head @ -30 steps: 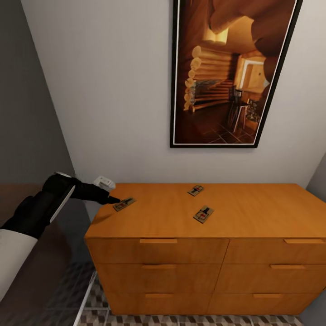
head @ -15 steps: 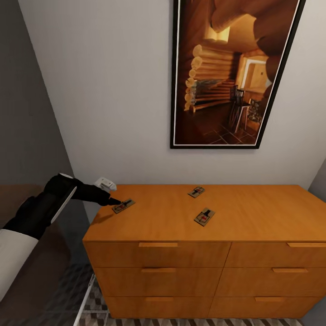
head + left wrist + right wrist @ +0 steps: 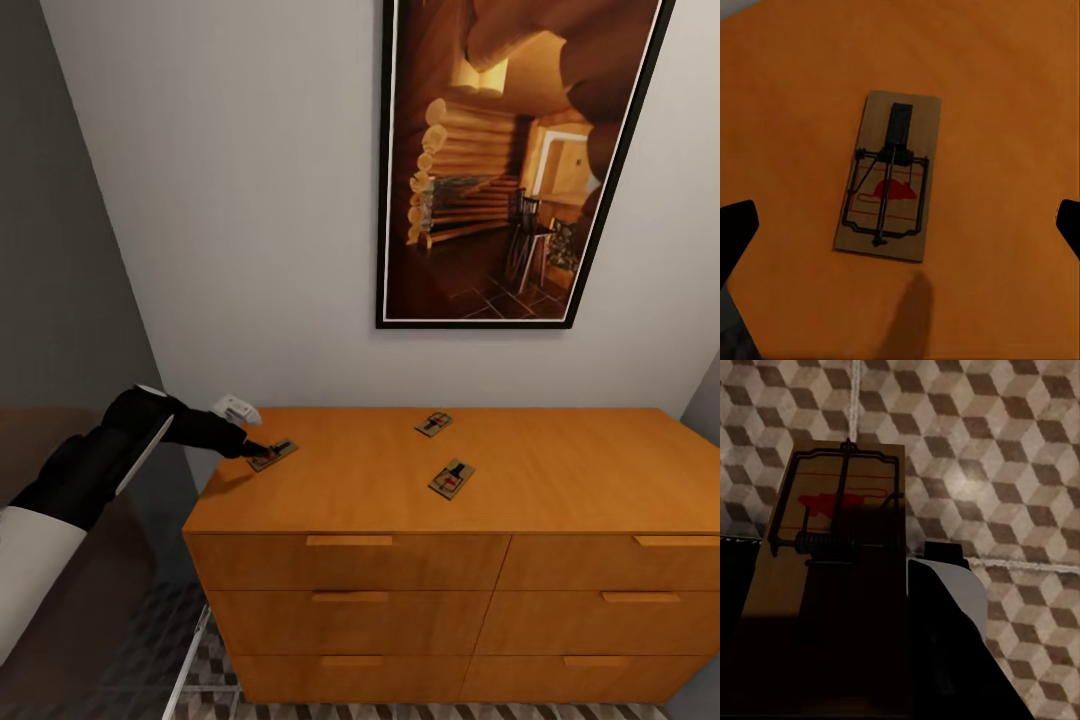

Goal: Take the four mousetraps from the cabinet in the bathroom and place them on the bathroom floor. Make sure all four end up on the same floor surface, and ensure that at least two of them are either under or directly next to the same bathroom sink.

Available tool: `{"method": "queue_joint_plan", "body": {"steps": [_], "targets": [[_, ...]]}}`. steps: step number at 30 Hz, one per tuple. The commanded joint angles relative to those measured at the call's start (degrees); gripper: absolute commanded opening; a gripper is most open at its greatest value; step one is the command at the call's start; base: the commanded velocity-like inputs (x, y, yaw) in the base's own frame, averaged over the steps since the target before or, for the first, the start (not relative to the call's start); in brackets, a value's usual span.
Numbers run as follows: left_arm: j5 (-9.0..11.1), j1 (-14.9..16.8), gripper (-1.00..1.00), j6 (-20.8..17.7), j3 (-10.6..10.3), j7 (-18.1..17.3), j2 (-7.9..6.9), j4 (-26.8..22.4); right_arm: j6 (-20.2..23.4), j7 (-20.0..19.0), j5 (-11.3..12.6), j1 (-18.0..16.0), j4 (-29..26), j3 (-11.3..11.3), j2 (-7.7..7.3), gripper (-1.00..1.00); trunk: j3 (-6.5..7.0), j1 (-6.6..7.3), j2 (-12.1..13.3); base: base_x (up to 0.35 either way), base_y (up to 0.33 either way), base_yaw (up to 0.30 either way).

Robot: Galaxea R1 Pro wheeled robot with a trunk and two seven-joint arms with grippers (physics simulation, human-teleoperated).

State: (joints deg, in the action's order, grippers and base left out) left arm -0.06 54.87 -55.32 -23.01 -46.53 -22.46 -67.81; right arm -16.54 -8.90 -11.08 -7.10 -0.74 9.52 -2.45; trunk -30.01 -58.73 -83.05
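**Left claw poised over a mousetrap on the cabinet**

Bathroom wall, pale and plain, rises behind a low orange-brown cabinet [image 3: 560, 470] with a large framed picture [image 3: 510, 160] above it. Three mousetraps lie flat on the cabinet top: one near its left end [image 3: 274, 453], one toward the back [image 3: 433, 423], one nearer the front [image 3: 451, 479].

Our left claw [image 3: 258, 450] reaches in from the left, its tip at the near end of the left-hand trap. From the left wrist camera, that trap [image 3: 889, 175] lies centred between two dark fingertips [image 3: 735, 232] held wide apart, released and not touching the board.

Our right claw is clenched on a fourth mousetrap [image 3: 832, 555], held above the cube-patterned bathroom floor [image 3: 1020, 457].

We judge each trap to be light, stiff and thin, so it may slide on the smooth wood when pinched. The long wooden edges look like the safest hold, clear of the wire bar and spring.
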Motion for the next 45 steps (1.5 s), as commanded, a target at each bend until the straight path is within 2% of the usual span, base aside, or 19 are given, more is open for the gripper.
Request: {"method": "queue_joint_plan", "body": {"steps": [1,7,28,45], "targets": [[0.0,0.1,1.0,-0.3,-0.3,-0.1,-0.04,0.0,-0.2,-0.2,-0.3,0.0,0.0,0.5,-0.02,-1.0,-0.06,0.0,0.0,0.0,0.0,0.0],[0.0,0.1,1.0,-0.3,-0.9,-0.1,-0.04,0.0,-0.2,-0.2,-0.3,0.0,0.0,0.5,-0.02,-1.0,-0.38,0.0,0.0,0.0,0.0,0.0],[0.0,0.1,1.0,-0.3,-1.0,-0.1,-0.04,-0.1,-0.2,-0.2,-0.3,0.0,0.0,0.5,0.07,-1.0,-2.06,0.0,0.0,0.011,0.0,0.0],[0.0,0.1,1.0,-0.3,-1.0,-0.1,0.04,0.0,-0.2,-0.2,-0.3,0.0,0.0,0.5,0.15,-1.0,-2.19,0.0,0.0,0.027,0.0,0.0]]}}
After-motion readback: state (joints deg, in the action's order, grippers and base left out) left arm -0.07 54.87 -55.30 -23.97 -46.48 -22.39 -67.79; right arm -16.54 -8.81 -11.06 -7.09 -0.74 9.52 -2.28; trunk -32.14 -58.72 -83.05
